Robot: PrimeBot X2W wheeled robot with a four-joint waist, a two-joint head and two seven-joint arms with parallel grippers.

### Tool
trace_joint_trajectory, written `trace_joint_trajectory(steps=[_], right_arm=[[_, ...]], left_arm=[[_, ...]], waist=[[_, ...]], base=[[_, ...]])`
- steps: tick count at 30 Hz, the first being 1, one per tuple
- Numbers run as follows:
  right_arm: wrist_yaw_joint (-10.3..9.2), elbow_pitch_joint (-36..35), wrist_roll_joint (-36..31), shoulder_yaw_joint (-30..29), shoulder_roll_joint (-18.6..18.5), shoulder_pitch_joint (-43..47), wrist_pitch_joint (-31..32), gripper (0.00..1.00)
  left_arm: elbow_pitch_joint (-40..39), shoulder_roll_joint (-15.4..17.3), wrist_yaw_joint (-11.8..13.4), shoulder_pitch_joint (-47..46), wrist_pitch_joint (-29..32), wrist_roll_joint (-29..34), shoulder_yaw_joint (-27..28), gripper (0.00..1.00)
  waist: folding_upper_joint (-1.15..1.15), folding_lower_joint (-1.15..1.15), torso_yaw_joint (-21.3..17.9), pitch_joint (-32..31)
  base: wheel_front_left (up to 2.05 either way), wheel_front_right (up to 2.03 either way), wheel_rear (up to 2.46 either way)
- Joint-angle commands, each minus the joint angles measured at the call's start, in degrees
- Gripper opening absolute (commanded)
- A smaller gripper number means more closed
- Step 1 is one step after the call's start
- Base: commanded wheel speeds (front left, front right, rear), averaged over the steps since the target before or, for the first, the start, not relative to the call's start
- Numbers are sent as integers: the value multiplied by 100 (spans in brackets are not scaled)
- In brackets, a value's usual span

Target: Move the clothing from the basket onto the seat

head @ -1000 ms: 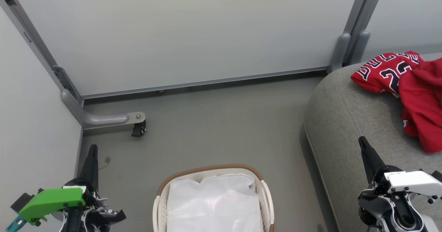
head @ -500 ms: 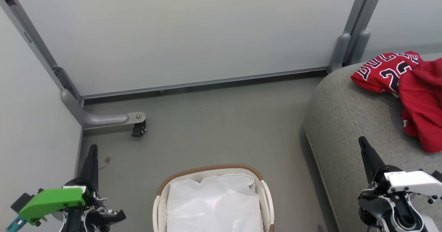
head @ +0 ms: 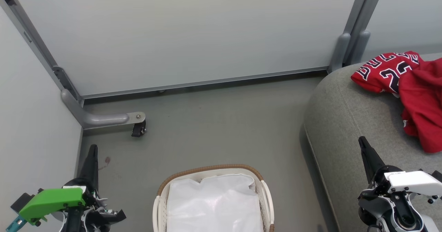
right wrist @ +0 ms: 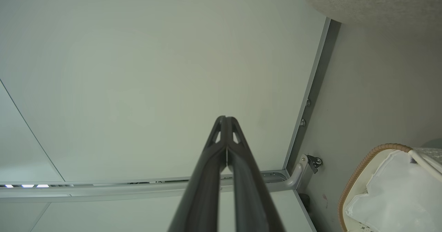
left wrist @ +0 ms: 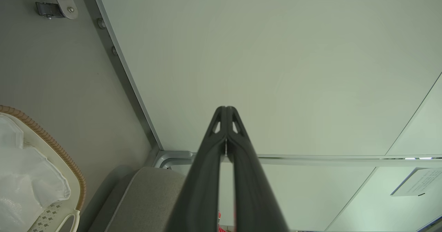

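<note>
Clothing (head: 414, 94) on seat (head: 345, 121), cut off right | basket (head: 210, 168) half cropped | left fingers (left wrist: 203, 176), right fingers (right wrist: 203, 183) closed, empty

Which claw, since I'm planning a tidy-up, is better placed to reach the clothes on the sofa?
Right: the right claw is by the sofa, nearer the clothes; the left claw is across the basket.

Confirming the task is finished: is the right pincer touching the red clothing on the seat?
Apart. The head view shows bare grey seat between the right pincer and the clothing.
</note>
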Motion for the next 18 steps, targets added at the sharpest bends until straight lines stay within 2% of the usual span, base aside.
trace_joint_trajectory(steps=[1,18], right_arm=[[-4,-19,18,-12,-36,59,19,0],[-4,-19,18,-12,-36,59,19,0]], left_arm=[[-5,33,-35,-60,16,-28,13,0],[-5,33,-35,-60,16,-28,12,0]], waist=[[0,0,0,0],[0,0,0,0]], base=[[0,0,0],[0,0,0]])
